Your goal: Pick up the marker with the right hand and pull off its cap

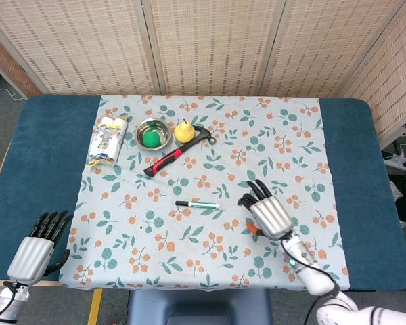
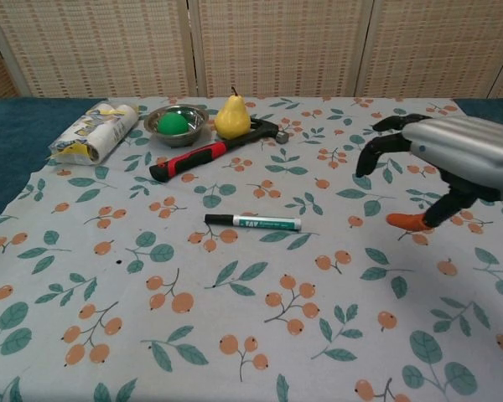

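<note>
Marker (image 1: 197, 204) lies flat near the middle of the floral cloth (image 1: 271, 135) on the table (image 1: 34, 135), its black cap (image 2: 218, 219) pointing toward your left side and its body running toward your right. Your right hand (image 1: 265, 210) hovers just to the right of it, empty, fingers spread and slightly curled; nothing is grasped. Your left hand (image 1: 37, 244) rests at the near left edge of the table, fingers apart, holding nothing.

Risks noted:
- The marker is thin and lies flat. A descent with fingertips set too wide will likely push or roll it across the cloth rather than pinch it.
- A grip taken on the cap end leaves nothing for the left hand to pull. Take the body.
- The hammer (image 1: 174, 154), pear (image 1: 183, 131) and bowl (image 1: 152, 133) sit well beyond the marker; they pose little hazard unless you overshoot forward.
</note>
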